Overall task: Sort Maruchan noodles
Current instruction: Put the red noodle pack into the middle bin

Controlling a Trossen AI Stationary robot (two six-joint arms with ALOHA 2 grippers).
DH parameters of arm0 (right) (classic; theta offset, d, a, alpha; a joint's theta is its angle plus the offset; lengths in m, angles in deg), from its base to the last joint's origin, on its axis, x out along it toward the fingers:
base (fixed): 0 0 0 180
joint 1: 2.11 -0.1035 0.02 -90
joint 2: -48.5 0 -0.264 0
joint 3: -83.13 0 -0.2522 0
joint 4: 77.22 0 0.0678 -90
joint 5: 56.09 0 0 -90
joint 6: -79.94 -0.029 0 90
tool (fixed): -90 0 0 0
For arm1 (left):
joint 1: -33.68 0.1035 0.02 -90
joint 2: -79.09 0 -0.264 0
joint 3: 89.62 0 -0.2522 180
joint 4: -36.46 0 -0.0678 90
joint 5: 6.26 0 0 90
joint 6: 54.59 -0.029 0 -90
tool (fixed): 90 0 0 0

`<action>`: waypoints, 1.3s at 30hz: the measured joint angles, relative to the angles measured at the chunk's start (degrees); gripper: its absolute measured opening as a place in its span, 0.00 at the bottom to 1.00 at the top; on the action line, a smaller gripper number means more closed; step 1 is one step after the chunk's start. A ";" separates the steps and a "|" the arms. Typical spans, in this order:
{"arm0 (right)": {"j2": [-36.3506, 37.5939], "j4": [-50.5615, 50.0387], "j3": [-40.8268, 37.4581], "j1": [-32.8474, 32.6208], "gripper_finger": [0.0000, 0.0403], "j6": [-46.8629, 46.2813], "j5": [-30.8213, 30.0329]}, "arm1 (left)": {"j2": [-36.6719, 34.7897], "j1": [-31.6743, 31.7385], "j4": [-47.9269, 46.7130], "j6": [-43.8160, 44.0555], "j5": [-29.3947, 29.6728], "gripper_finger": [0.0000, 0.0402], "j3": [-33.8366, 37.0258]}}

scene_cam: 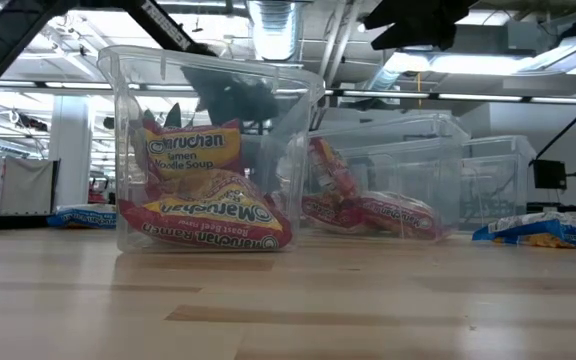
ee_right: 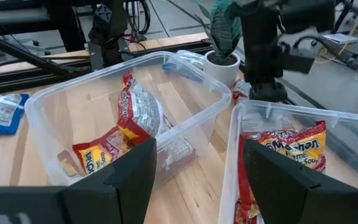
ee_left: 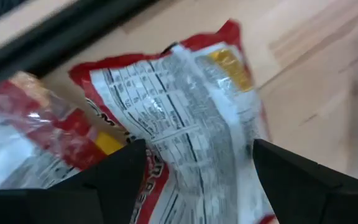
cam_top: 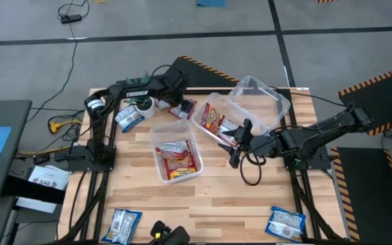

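Right under your left gripper [ee_left: 191, 165], whose jaws stand apart straddling a red-and-silver packet [ee_left: 191, 118] at the table's far edge, lies your next pick, while your right gripper [cam_top: 240, 143], also spread and empty, waits between the tubs [cam_top: 156, 139] of sorted red packets [cam_top: 177, 158].

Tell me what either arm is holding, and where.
Nothing. The left gripper straddles a red packet with open jaws; the right gripper hovers open over the tubs.

One camera looks straight down on the whole table [cam_top: 250, 197]; another sits level at tabletop height. The wrist cameras look close past their fingers; three views share the middle tub [cam_top: 156, 138].
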 joint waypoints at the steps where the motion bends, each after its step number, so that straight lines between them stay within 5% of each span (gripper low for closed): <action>1: 0.00 -0.02 0.00 0.00 0.65 0.02 0.02 | 0.72 0.00 0.20 0.00 -0.02 0.71 0.02; 14: 0.00 -0.08 0.00 0.00 0.65 0.00 0.02 | 4.79 -0.75 1.57 -2.09 1.95 0.64 -0.15; 16: 0.00 -0.09 0.00 -0.06 0.65 0.00 0.00 | 5.55 -0.81 1.45 -2.10 2.45 0.55 -0.35; 20: 0.01 -0.01 0.00 -0.09 0.65 -0.01 0.00 | 7.00 -0.99 1.10 -3.24 1.34 0.17 -0.49; 22: 0.00 -0.06 0.00 -0.09 0.65 -0.01 0.02 | 7.01 -1.04 1.14 -3.60 1.22 0.06 -0.48; 39: 0.01 0.01 0.00 -0.11 0.65 -0.13 0.01 | -8.12 -0.87 -4.08 -5.11 2.01 0.01 0.28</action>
